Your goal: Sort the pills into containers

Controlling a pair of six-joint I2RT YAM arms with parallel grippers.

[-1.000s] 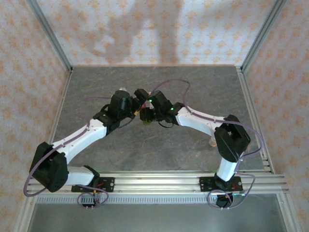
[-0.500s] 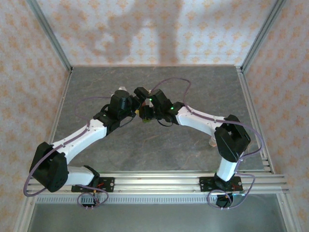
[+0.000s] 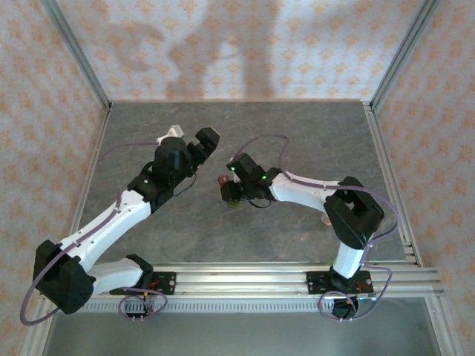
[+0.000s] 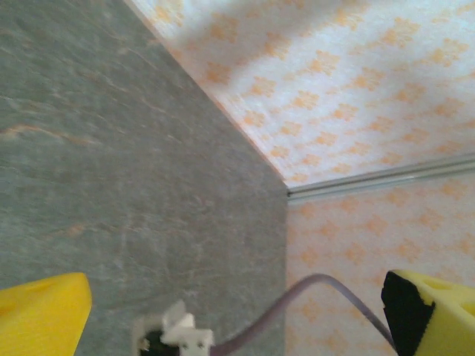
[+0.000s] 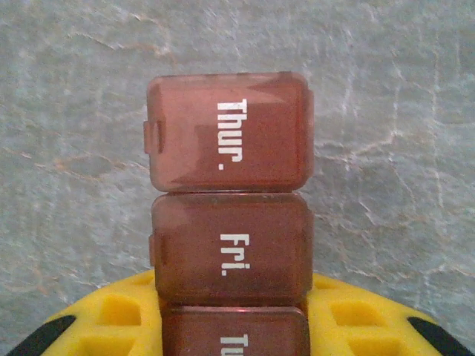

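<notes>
Two arms bend over the table (image 3: 312, 126) in the top view. The left arm rises from its base at 7 o'clock and stretches toward 11 o'clock. The left gripper (image 3: 202, 142) is lifted, with its jaws spread wide and nothing between them. The right arm climbs from 5 o'clock, folds at a dark elbow near 3 o'clock and reaches back toward the middle. The right gripper (image 3: 230, 193) points down there, pinching the containers (image 3: 223, 182) just left of centre. A green end shows at the strip's 6 o'clock side.

From the left wrist, two yellow fingers (image 4: 41, 311) sit far apart at 7 and 5 o'clock. Between them are bare grey table, a white plug (image 4: 182, 330) with a purple cable (image 4: 297, 297) at 6 o'clock, and a patterned wall (image 4: 356, 89) toward 1 o'clock.

From the right wrist, the reddish-brown strip runs from 6 o'clock up to 12 o'clock, with yellow fingers (image 5: 111, 319) pressed against its sides at the bottom. All lids in view are shut. White lettering, turned sideways, reads "Thur." on the far lid and "Fri." on the next. The lid between the fingers is cut off after "Tu".
</notes>
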